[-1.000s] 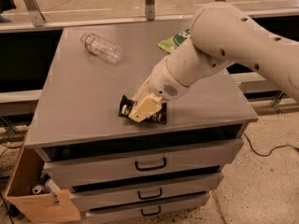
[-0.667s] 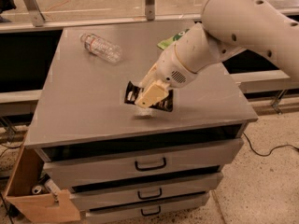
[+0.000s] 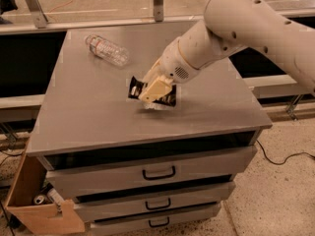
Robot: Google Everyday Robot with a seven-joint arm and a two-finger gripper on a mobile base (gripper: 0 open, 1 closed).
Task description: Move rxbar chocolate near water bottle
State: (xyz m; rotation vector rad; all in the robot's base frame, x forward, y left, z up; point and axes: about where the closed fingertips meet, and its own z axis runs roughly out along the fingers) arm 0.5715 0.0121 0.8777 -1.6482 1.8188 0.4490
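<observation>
The gripper (image 3: 153, 88) is sitting over the middle of the grey cabinet top (image 3: 93, 117), its pale fingers closing on the rxbar chocolate (image 3: 135, 88) and holding it tilted, with the bar's black wrapper sticking out to the left and to the lower right of the fingers. The bar is appearing slightly raised off the surface, with a faint shadow lying just beneath it. The white arm (image 3: 236, 23) is reaching in from the upper right, sloping down and to the left toward the gripper. The water bottle (image 3: 108, 51) is lying on its side toward the far left part of the cabinet top, its cap end pointing to the far left, apart from the bar and up to the left of it. Below the top, on the near face of the cabinet, three drawers (image 3: 157, 173) with dark handles are showing, stacked one under another. A cardboard box (image 3: 34, 205) is standing on the floor at the cabinet's near left corner, and a dark cable (image 3: 285, 159) is trailing across the speckled floor on the right.
</observation>
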